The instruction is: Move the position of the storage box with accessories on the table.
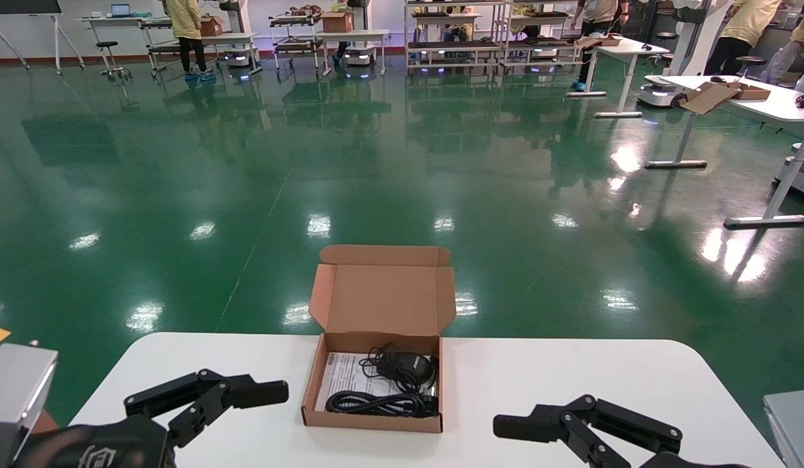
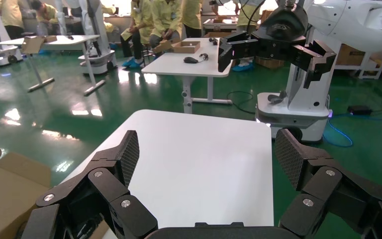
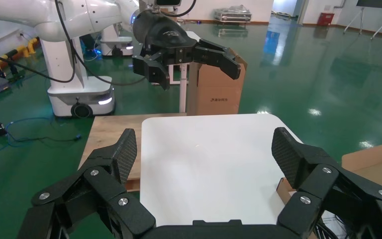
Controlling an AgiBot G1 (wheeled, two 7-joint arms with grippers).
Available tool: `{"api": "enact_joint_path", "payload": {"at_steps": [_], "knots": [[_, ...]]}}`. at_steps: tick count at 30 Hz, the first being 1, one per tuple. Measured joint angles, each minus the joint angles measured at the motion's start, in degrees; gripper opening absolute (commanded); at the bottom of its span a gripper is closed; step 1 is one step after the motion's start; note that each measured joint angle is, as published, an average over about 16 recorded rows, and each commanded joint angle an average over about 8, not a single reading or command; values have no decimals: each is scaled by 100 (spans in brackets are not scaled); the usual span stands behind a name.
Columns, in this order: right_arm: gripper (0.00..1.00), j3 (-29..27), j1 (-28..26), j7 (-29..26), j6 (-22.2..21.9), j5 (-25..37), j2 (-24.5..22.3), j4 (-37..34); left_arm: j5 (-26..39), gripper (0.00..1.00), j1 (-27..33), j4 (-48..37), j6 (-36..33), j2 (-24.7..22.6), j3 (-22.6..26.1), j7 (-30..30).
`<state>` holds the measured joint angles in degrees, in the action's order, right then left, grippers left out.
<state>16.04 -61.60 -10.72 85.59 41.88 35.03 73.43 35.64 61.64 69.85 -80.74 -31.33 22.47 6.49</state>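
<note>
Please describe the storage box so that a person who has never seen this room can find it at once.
Look at the large white table closest to the camera. Near its far edge, midway between the open left tool and the open right tool, sits the storage box, holding black cables. Its lid stands open, and no other box sits on this table.

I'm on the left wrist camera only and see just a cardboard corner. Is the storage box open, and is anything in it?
Observer: Open. The storage box has its lid up, with coiled black cables and a printed sheet inside.
Operator: Where's the right gripper?
Observer: The right gripper is high over the table, on the box's right side, open and holding nothing.
Operator: And mine, relative to the box?
Observer: The left gripper is on the box's left side, open, not touching it.
</note>
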Motion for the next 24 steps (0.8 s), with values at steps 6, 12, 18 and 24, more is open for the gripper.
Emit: {"api": "enact_joint_path", "payload": {"at_steps": [6,12,18,24], "knots": [[100,0,0,0,0,0,0,0,0,100,0,0,0,0,0,0],[100,0,0,0,1,1,-1,1,0,100,0,0,0,0,0,0],[100,14,-48,-26,10,51,-29,11,0,100,0,0,0,0,0,0],[100,112,-320,-200,92,243,-74,-33,0,100,0,0,0,0,0,0]]}}
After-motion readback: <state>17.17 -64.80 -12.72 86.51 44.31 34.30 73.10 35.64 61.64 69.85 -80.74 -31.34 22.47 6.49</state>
